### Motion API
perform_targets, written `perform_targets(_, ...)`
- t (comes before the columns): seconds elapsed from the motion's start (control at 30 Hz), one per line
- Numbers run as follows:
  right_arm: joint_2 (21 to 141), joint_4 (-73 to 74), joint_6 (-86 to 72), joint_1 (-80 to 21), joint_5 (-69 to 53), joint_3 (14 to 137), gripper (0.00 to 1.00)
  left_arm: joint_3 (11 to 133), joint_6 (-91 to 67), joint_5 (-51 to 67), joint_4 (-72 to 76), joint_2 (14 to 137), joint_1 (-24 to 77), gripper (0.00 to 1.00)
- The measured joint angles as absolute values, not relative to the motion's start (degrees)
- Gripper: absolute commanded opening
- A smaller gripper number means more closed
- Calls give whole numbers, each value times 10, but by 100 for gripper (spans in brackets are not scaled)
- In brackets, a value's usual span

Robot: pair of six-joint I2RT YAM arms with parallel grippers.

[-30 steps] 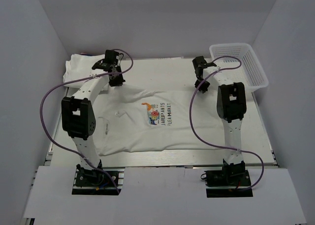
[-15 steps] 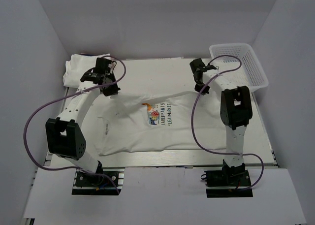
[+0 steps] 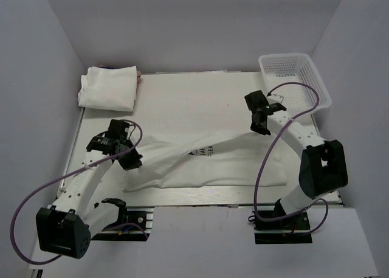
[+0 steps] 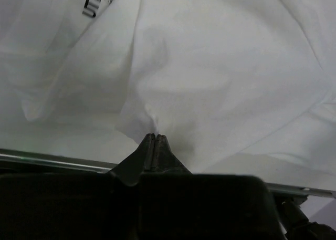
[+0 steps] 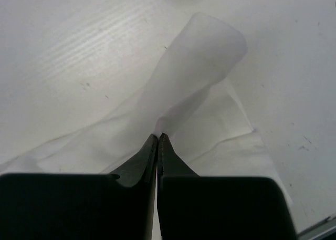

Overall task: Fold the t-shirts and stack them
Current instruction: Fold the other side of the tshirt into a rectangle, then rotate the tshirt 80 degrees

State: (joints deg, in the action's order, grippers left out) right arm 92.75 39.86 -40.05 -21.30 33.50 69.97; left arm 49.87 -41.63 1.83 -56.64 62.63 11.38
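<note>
While left end effector (image 3: 134,163) and right end effector (image 3: 262,129) pinch the printed t-shirt (image 3: 225,163), the basket (image 3: 321,90) stands beyond.

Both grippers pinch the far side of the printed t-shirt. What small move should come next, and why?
Probably draw the pinched side toward the near edge and lower it there, to finish the fold. The left gripper and right gripper are shut on the t-shirt; its raised side hangs over the middle, half hiding the print, while the near part lies flat.

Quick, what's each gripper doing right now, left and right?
Left gripper: shut on the printed t-shirt.
Right gripper: shut on the same printed t-shirt.
</note>
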Motion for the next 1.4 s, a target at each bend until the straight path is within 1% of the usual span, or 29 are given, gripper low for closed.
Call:
perform_targets(0.07, 895, 398, -401, -213, 331, 658, 0, 464, -441, 39, -585, 588, 114, 0)
perform_targets(0.1, 882, 390, -402, -213, 331, 640, 0, 449, -451, 50, -589, 568, 114, 4)
perform_targets(0.13, 874, 386, -402, -213, 331, 625, 0, 435, -460, 60, -593, 550, 114, 16)
perform_targets(0.17, 866, 382, -401, -213, 330, 611, 1, 420, -466, 71, -595, 532, 114, 39)
perform_targets(0.2, 861, 376, -401, -213, 330, 598, 7, 404, -471, 84, -598, 517, 114, 49)
perform_targets(0.27, 852, 363, -402, -214, 327, 573, 18, 382, -481, 105, -609, 505, 114, 55)
perform_targets(0.3, 848, 358, -404, -214, 325, 559, 28, 376, -482, 113, -615, 506, 114, 60)
perform_targets(0.33, 844, 355, -404, -214, 322, 547, 48, 375, -482, 119, -619, 510, 114, 76)
perform_targets(0.4, 832, 359, -414, -214, 316, 526, 57, 382, -479, 129, -624, 520, 114, 86)
perform_targets(0.43, 823, 362, -419, -214, 313, 515, 62, 392, -476, 130, -627, 528, 114, 98)
perform_targets(0.47, 812, 366, -423, -214, 312, 506, 67, 408, -471, 131, -630, 538, 114, 100)
perform_targets(0.53, 787, 380, -433, -214, 314, 498, 72, 451, -462, 128, -630, 561, 114, 100)
perform_targets(0.63, 746, 388, -430, -212, 317, 498, 89, 507, -448, 117, -595, 600, 114, 100)
perform_targets(0.73, 726, 360, -392, -211, 301, 498, 91, 523, -437, 118, -521, 646, 116, 100)
perform_targets(0.83, 739, 306, -348, -210, 261, 498, 91, 512, -430, 130, -435, 711, 117, 100)
perform_targets(0.93, 799, 260, -314, -210, 211, 509, 91, 505, -422, 126, -363, 808, 118, 100)
perform_targets(1.03, 868, 230, -297, -211, 170, 513, 91, 531, -413, 115, -327, 920, 119, 100)
perform_targets(1.17, 918, 220, -286, -210, 139, 508, 91, 665, -402, 98, -334, 1038, 117, 100)
perform_targets(1.27, 910, 204, -281, -211, 137, 494, 91, 807, -389, 68, -334, 1143, 117, 100)
perform_targets(1.33, 892, 189, -277, -217, 134, 474, 91, 937, -378, 45, -354, 1227, 121, 100)
perform_targets(1.4, 868, 182, -270, -230, 122, 450, 91, 1113, -365, 33, -364, 1343, 127, 100)
